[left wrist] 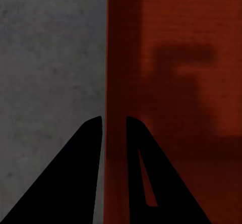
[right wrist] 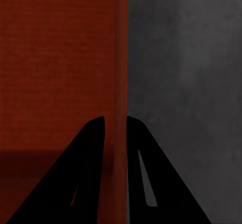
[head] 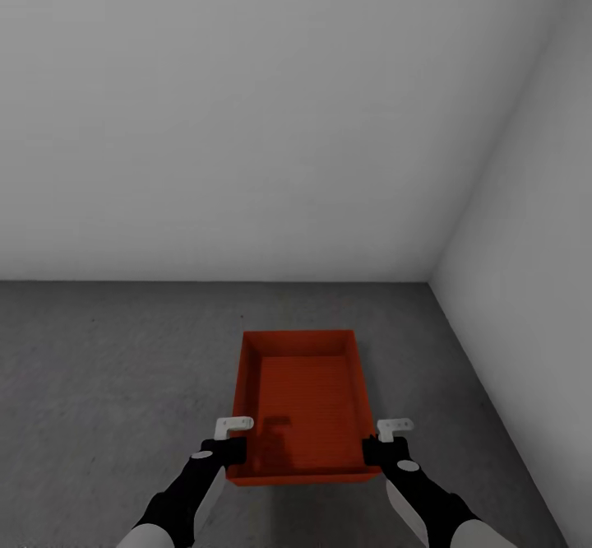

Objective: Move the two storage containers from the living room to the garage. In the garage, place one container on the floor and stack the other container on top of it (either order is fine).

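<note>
Gripping container [head: 302,400] walls, both tools, seemingly off the floor.

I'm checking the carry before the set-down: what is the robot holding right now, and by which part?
One orange-red storage container, held by both grippers: the left gripper pinches its left side wall, the right gripper its right side wall, both near the end closest to the robot.

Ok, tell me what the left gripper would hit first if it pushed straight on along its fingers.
The left gripper straddles the side wall of the storage container, one finger on each side. Going straight on, its jaws would likely just slide further down that wall; beyond that comes the grey floor, though depth is hard to judge.
</note>
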`<state>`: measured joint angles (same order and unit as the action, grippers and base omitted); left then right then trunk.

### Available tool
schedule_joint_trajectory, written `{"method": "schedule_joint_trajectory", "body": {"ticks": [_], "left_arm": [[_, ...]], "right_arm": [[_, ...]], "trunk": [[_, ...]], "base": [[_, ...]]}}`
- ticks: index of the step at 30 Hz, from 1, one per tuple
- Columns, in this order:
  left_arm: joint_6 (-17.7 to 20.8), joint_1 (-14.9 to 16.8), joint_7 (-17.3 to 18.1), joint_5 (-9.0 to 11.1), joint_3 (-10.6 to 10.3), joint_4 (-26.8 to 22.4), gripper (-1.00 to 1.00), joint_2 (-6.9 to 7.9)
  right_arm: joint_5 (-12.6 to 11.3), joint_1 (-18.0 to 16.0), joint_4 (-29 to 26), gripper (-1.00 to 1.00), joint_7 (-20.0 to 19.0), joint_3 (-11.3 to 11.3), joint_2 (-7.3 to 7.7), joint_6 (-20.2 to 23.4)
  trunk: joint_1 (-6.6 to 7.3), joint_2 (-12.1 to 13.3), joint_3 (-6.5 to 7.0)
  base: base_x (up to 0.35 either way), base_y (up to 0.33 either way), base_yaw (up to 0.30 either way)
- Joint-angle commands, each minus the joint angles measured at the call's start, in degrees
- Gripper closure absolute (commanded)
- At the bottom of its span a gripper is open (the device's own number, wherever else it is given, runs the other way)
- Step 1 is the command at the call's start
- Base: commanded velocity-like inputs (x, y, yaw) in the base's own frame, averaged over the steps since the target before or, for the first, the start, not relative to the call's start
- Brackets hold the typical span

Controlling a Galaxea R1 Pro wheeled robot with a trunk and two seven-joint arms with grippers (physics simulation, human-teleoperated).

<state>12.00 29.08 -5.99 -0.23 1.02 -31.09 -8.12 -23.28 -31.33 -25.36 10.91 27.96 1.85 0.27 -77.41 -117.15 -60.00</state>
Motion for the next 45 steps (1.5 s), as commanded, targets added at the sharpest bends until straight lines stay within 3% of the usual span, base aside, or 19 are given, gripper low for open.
{"method": "schedule_joint_trajectory", "body": {"ticks": [1,12,45], "left_arm": [[-1.1,0.0,-0.4,-0.7,0.4,-0.3,1.00,0.04],[-1.1,0.0,-0.4,-0.7,0.4,-0.2,1.00,0.04],[-1.1,0.0,-0.4,-0.7,0.4,0.1,1.00,0.04]], "right_arm": [[-1.0,-0.1,2.9,1.00,0.3,-1.2,1.15,0.0],[-1.0,-0.1,2.9,1.00,0.3,-1.2,1.14,0.0],[-1.0,-0.1,2.9,1.00,0.3,-1.2,1.22,0.0]], "trunk": [[0.01,0.0,-0.10],[0.01,0.0,-0.33],[0.01,0.0,-2.97]], "base": [[0.000,0.000,0.000],[0.000,0.000,0.000],[0.000,0.000,0.000]]}}
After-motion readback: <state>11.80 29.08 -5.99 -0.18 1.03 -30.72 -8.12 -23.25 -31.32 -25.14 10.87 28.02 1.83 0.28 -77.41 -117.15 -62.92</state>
